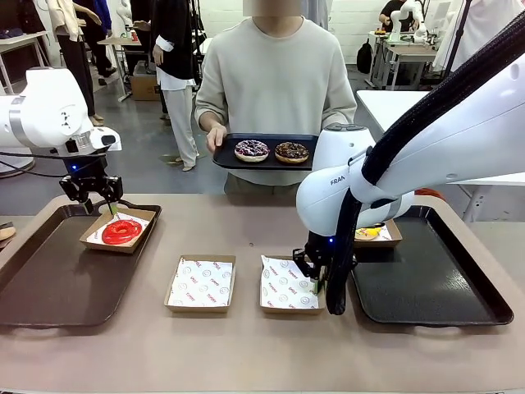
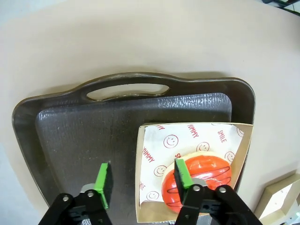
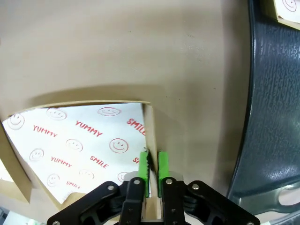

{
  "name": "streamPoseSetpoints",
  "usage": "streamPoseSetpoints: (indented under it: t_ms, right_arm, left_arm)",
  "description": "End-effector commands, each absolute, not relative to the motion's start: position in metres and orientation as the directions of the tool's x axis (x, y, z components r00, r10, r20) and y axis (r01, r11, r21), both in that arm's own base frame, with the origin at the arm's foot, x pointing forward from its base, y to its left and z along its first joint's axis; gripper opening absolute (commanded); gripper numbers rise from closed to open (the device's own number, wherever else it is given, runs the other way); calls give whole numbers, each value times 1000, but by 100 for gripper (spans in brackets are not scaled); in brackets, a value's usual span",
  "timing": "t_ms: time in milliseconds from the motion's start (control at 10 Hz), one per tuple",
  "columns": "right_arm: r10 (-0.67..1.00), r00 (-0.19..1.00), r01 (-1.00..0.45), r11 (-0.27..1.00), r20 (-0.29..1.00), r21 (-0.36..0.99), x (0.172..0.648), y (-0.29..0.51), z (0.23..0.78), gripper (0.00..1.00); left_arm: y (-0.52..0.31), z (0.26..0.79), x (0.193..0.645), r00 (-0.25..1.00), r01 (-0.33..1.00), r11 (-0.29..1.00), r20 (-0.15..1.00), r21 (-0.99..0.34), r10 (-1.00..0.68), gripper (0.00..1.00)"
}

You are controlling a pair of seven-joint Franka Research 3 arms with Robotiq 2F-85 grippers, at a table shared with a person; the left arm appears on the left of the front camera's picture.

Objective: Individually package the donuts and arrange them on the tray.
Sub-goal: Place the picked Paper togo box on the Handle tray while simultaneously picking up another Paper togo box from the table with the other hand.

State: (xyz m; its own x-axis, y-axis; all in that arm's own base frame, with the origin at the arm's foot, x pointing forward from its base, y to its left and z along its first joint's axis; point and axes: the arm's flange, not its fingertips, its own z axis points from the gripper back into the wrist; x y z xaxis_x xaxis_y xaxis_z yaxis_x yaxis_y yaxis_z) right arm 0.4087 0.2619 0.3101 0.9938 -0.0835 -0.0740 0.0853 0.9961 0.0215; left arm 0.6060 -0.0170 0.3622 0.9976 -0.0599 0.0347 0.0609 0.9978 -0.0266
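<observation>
Above red donut [image 2: 206, 176], left gripper [image 2: 141, 176] spread wide, right gripper [image 3: 153, 161] pinching wall of paper-lined box [image 3: 149, 121]

We see two glossy white arms, the left arm [image 1: 49, 107] and the right arm [image 1: 459, 139], built of fat, rounded joints. Black letters FRAN [image 1: 338, 181] mark the right one, and a thick black cable hose [image 1: 426, 103] runs along it. A small blue light [image 1: 75, 170] glows at the left wrist. The left gripper [image 2: 142, 174] and the right gripper [image 3: 153, 165] are black linkages with silver screws [image 2: 65, 198] and bright green pads [image 2: 102, 183].
</observation>
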Motion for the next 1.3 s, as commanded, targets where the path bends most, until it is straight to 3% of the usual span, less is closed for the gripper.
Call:
streamPoseSetpoints:
  t_ms: [0, 400, 700, 1200]
  right_arm:
    - [-114, 991, 117, 992, -75, 43, 409, 266, 306, 0]
    - [-104, 993, 106, 994, -55, 39, 410, 268, 320, 0]
    - [-121, 992, 122, 991, -30, 58, 420, 267, 364, 0]
    - [-174, 985, 173, 984, 17, 28, 496, 288, 444, 0]
  left_arm:
    - [-16, 370, 606, 999, 37, 999, 31, -19, -36, 100]
    - [-11, 386, 590, 999, 37, 994, 36, -100, -34, 100]
    - [20, 431, 529, 997, -15, 939, 67, -343, 40, 100]
    - [68, 476, 428, 971, 175, 642, 238, -746, 13, 100]
